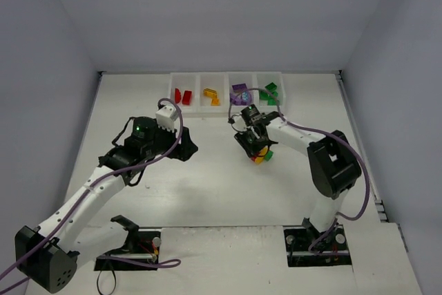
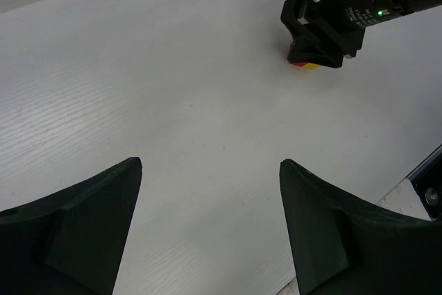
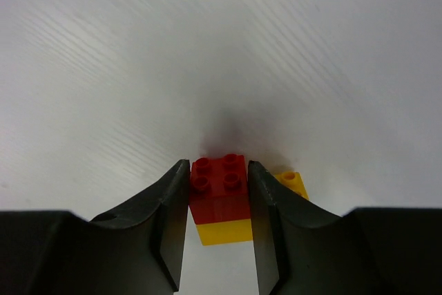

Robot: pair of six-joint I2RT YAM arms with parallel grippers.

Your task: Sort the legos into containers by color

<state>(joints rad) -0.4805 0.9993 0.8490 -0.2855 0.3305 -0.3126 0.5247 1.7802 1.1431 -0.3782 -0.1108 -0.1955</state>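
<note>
My right gripper (image 3: pixel 218 167) is shut on a red brick (image 3: pixel 219 184) that is joined to a yellow brick (image 3: pixel 224 231). Another yellow piece (image 3: pixel 291 183) shows beside the right finger. In the top view this gripper (image 1: pixel 257 151) holds the clump (image 1: pixel 262 157), which has a green part, low over the table's middle. The left wrist view shows the clump (image 2: pixel 304 65) under the right gripper (image 2: pixel 324 25), at the table surface. My left gripper (image 2: pixel 210 164) is open and empty; in the top view it (image 1: pixel 186 146) is to the left of the clump. The row of four containers (image 1: pixel 226 75) stands at the back.
From left to right the bins hold red bricks (image 1: pixel 183 96), yellow bricks (image 1: pixel 210 94), purple bricks (image 1: pixel 239 93) and green bricks (image 1: pixel 271 92). Grey walls enclose the table on three sides. The arm bases sit at the near edge.
</note>
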